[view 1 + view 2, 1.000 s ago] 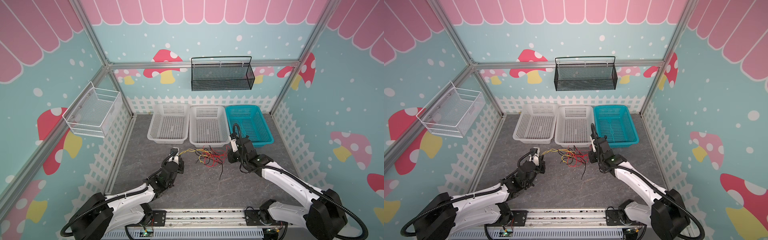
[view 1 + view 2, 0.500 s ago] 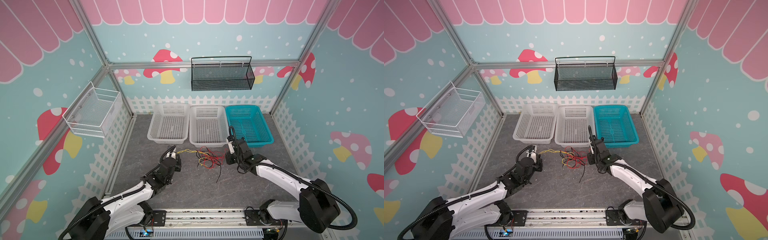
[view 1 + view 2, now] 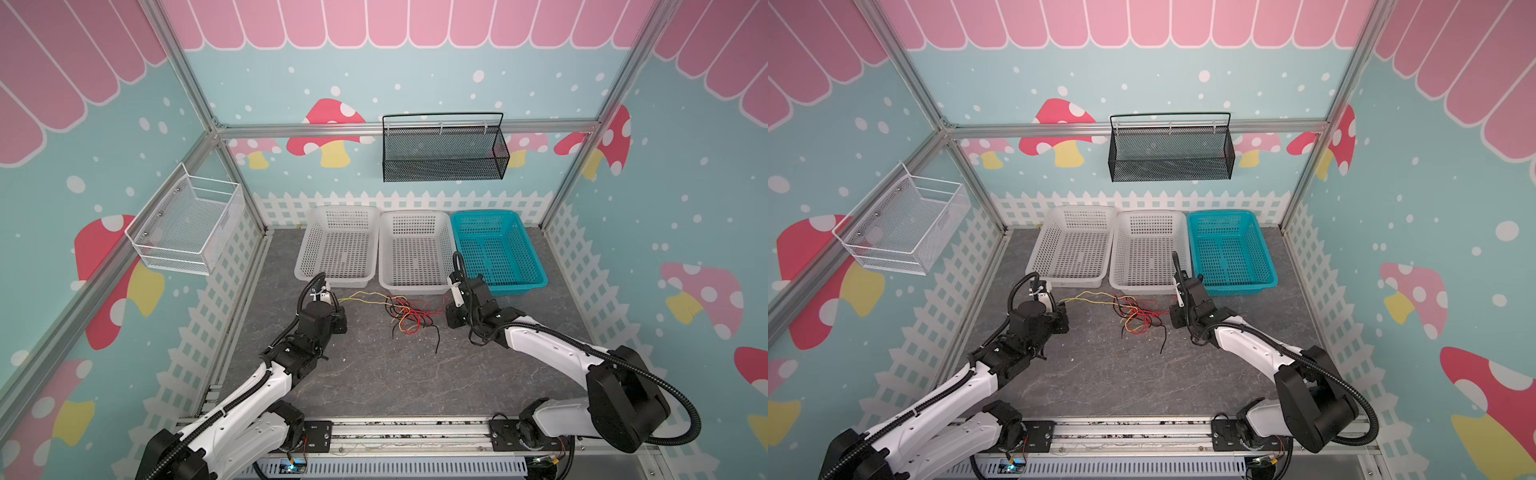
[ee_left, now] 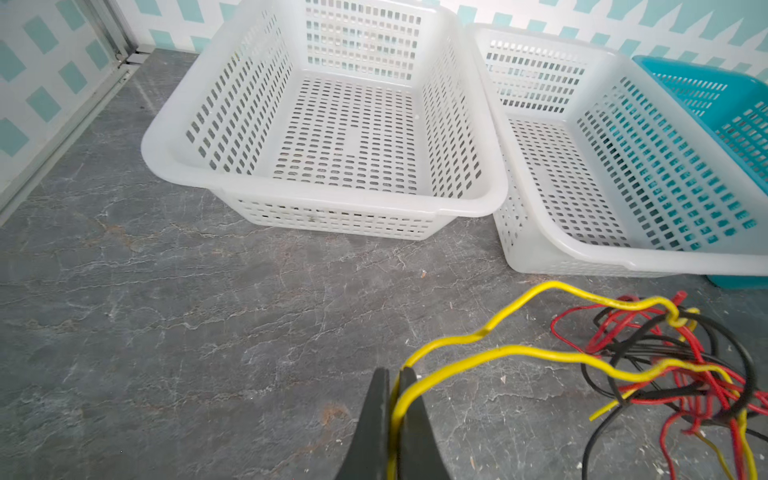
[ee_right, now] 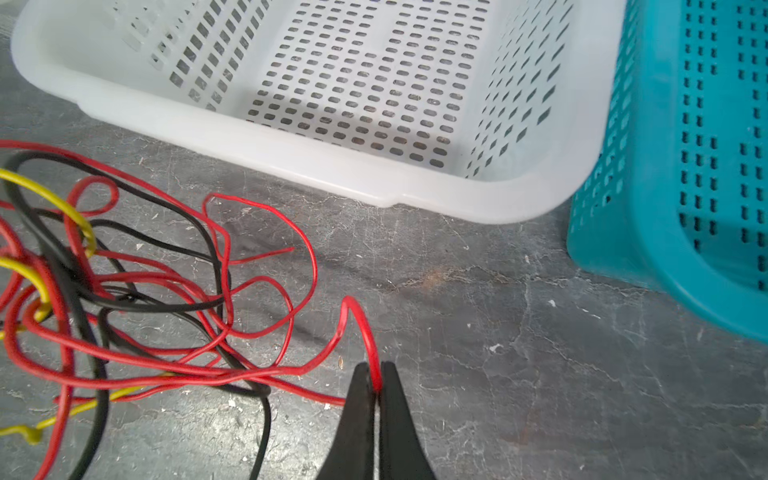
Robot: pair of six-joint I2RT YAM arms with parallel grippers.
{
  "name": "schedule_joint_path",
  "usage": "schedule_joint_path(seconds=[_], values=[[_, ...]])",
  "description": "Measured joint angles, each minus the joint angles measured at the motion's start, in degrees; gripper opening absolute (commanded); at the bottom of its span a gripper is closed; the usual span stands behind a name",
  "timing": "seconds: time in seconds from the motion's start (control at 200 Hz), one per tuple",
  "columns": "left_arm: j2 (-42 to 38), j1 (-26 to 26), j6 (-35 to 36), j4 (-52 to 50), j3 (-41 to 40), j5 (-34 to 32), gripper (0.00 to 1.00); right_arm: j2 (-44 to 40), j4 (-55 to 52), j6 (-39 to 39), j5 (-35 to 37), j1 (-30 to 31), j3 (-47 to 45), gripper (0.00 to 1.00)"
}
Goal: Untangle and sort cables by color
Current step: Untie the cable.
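I am untangling, my left pincer [image 4: 392, 378] clamped on a thin yellow cable [image 4: 519, 351] and my right pincer [image 5: 377, 370] on a thin red cable [image 5: 352, 301], and next I should pull them slowly apart.

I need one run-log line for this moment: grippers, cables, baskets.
left gripper: shut on yellow cable | right gripper: shut on red cable | tangle: on table between grippers | baskets: no cables inside

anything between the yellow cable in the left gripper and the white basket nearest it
Only bare table lies between the left gripper and that white basket. The yellow cable is wound into the red and black cables, so they may drag along.
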Motion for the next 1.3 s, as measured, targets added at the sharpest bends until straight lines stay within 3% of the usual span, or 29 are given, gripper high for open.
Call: schedule_joint_path(seconds=[0.175, 0.34, 0.65, 0.7, 0.87, 1.066, 1.296], values=[[-0.1, -0.4, 0.0, 0.6, 0.0, 3.1, 0.00, 0.0, -0.2, -0.5, -1.2, -0.3, -0.1, 0.05], [-1.0, -7.9, 3.2, 4.4, 0.0, 0.3, 0.00, -1.3, -1.4, -2.6, -2.9, -1.7, -1.0, 0.16], [0.6, -10.8, 6.7, 9.9, 0.0, -1.3, 0.00, -2.8, -3.3, -6.4, -7.3, -2.4, -1.0, 0.64], [1.3, -11.4, 7.3, 10.0, 0.1, -1.5, 0.00, -3.6, -3.5, -6.7, -7.8, -2.4, -1.0, 0.68], [4.9, -14.3, 9.4, 9.9, 1.3, -2.3, 0.00, -5.9, -4.6, -8.3, -10.2, -2.4, 0.7, 0.68], [7.5, -17.3, 11.1, 11.4, 2.1, -2.4, 0.00, -8.4, -3.0, -10.5, -15.2, -2.4, 2.4, 0.52], [8.8, -18.3, 12.7, 13.6, 2.4, -2.3, 0.00, -7.5, 2.2, -11.1, -24.7, -2.0, 6.2, 0.51]])
